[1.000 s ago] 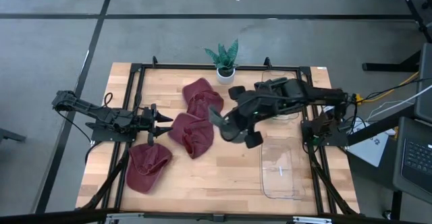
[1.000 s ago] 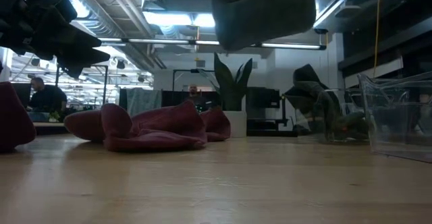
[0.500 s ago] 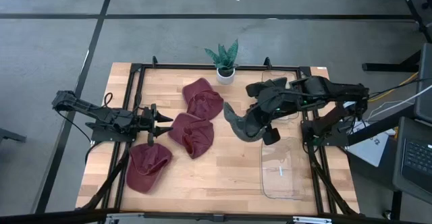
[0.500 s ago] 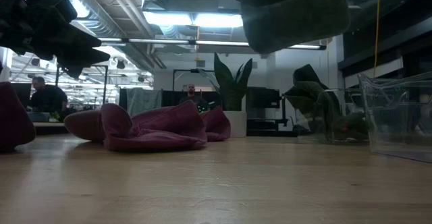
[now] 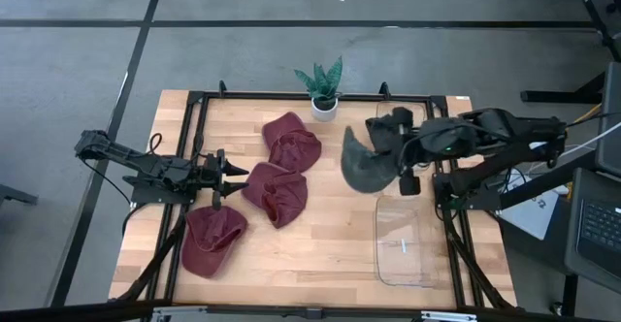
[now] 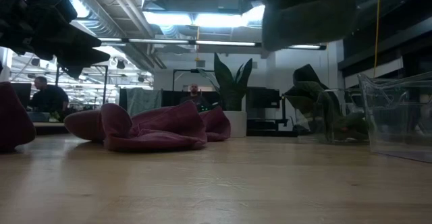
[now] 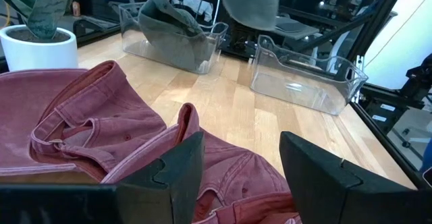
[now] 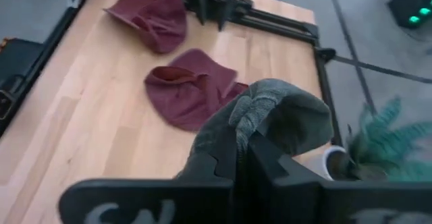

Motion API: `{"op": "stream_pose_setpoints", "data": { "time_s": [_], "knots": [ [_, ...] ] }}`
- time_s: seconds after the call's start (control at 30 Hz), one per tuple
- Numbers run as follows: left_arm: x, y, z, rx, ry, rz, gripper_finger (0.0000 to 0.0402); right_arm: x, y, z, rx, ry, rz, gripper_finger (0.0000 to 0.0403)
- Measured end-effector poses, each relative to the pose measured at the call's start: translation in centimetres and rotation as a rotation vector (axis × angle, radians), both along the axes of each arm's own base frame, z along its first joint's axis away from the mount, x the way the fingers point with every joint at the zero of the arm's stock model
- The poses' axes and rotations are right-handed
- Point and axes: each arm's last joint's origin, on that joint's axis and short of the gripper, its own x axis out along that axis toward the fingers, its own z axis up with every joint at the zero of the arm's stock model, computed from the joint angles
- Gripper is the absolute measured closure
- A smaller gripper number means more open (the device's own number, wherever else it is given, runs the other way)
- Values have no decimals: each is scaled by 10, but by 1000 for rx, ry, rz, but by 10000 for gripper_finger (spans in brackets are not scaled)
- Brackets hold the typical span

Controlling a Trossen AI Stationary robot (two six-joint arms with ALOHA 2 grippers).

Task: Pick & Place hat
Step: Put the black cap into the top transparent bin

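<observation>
**Step in hand.** Carry phase, as I judge it. My right gripper (image 5: 380, 159) is clamped on a grey-green hat (image 5: 367, 159), fingers pressed together through a fold of the fabric, as the right wrist view shows (image 8: 270, 116). The hat hangs clear of the wooden table (image 5: 320, 244), up in the air between the red hats and the clear bins.

**Destination, judged.** Two clear plastic bins sit on my right side of the table. The far bin (image 7: 172, 42) holds at least one grey-green hat like mine; the near bin (image 5: 406, 244) looks empty. The hat hangs above bare table, just short of the far bin. Since the far bin has matching contents, I take it as the likelier target, though I cannot be certain.

**Next move calls for.** Carrying the hat fully over the chosen bin's rim, lowering so the slack fabric drops inside and not across the wall, then parting my fingers.

**Pose, right arm.** Reaching in from the table's right edge, folded at the elbow, wrist turned down, with the hat draped below the fingers.

**Pose, left arm.** Waiting, stretched low along the left side. My left gripper (image 5: 231, 174) has its fingers spread apart, holding nothing, its tips beside the middle red hat (image 5: 277, 194).

**Other stock.** A red hat (image 5: 293, 140) near the potted plant (image 5: 322, 89); another red hat (image 5: 212, 240) at the near left.
</observation>
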Motion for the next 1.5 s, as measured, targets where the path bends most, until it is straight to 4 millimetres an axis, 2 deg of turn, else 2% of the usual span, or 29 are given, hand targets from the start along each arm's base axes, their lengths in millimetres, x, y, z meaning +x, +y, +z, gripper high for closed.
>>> {"op": "stream_pose_setpoints", "data": {
  "time_s": [0.23,0.57,0.93,1.5],
  "knots": [
    [0,0,0,0,0,0,210,-23,-10,-5,-62,-38,-157,393],
    [0,0,0,0,0,0,210,-37,-21,0,-215,-87,-378,393],
    [0,0,0,0,0,0,210,-61,-42,-2,-354,-47,-686,393],
    [0,0,0,0,0,0,212,-92,-59,-18,-294,65,-977,393]
  ]
}}
